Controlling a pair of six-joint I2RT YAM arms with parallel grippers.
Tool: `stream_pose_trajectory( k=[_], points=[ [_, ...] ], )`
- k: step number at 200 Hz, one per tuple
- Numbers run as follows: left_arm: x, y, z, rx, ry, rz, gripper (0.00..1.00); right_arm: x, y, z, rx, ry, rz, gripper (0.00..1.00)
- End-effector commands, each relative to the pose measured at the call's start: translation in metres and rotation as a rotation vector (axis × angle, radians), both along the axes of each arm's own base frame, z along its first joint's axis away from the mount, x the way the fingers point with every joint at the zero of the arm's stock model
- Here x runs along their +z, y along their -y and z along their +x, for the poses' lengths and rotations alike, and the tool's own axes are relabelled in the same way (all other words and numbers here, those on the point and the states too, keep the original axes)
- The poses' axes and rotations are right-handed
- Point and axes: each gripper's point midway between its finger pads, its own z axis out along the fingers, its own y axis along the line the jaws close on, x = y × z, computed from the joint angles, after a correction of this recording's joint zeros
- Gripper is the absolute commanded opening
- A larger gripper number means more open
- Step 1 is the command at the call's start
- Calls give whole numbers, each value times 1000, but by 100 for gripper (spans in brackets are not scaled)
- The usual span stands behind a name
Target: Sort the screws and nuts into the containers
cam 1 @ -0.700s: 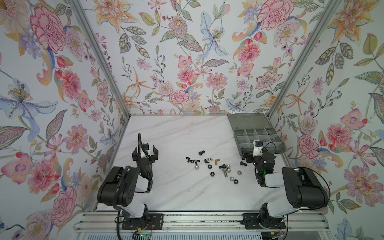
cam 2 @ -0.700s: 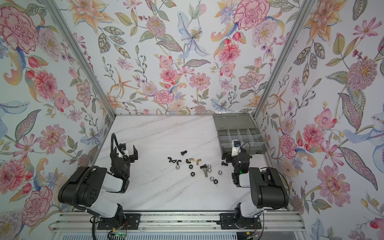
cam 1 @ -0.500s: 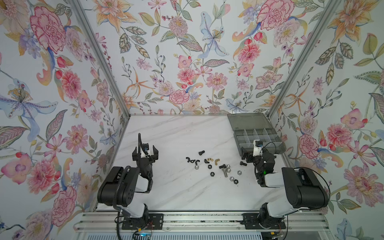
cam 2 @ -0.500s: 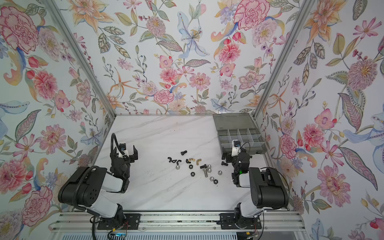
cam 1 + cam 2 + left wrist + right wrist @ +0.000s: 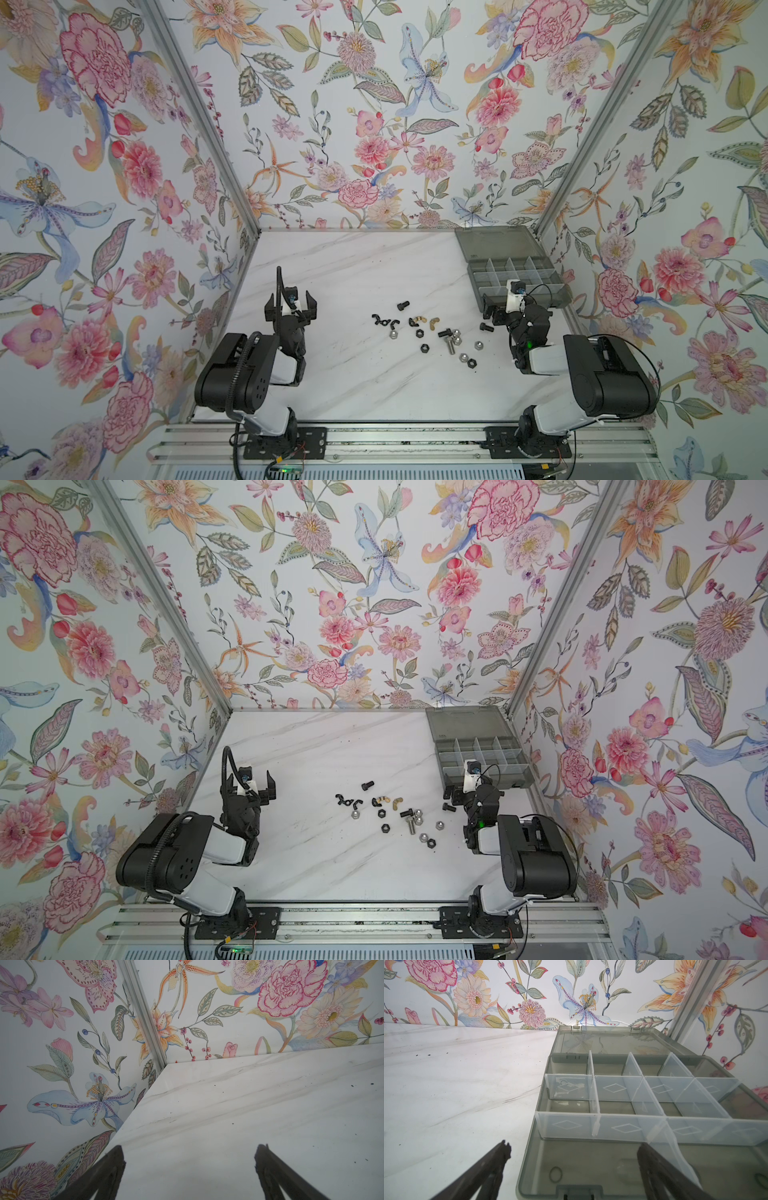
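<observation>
At the near corner of the organiser box (image 5: 527,1163), my right gripper (image 5: 574,1148) stands wide open, empty — one finger above its containers (image 5: 566,1126), one above the table (image 5: 446,1084). My left gripper (image 5: 189,1151) gapes too, holding nothing. The screws (image 5: 403,306) and nuts (image 5: 424,348) lie loose mid-table; the lid's (image 5: 612,1041) tiny mark is unreadable.

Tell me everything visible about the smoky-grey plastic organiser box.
The translucent smoky-grey plastic organiser box sits on the white marble table at its far right corner, near the right wall. Its flat hinged lid lies open toward the back wall. Thin clear dividers split the tray into rectangular cells; those in view look empty. A latch tab sits on the near edge. The right gripper hovers at that near edge, jaws open; whether it touches cannot be told.
</observation>
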Motion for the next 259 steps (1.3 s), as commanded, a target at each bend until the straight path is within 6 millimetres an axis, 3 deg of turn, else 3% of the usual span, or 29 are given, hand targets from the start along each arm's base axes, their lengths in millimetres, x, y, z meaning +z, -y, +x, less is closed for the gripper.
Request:
stream_pose_trajectory(
  k=[1, 141, 145, 181, 222, 259],
  points=[
    [11, 2, 4, -16, 32, -3, 99, 4, 0, 0, -3, 22, -5, 99],
    [9, 2, 3, -13, 24, -2, 100, 8, 1, 1, -11, 27, -5, 99],
    [20, 2, 2, -12, 53, -4, 99, 9, 2, 1, -13, 27, -5, 99],
    [32, 8, 13, -45, 3, 7, 99, 25, 4, 5, -27, -30, 7, 99],
    [61, 26, 12, -123, 32, -5, 99, 47, -14, 6, 36, -135, 72, 100],
    [77, 44, 12, -193, 49, -128, 99, 55, -55, -2, 157, -314, 90, 100]
  ],
)
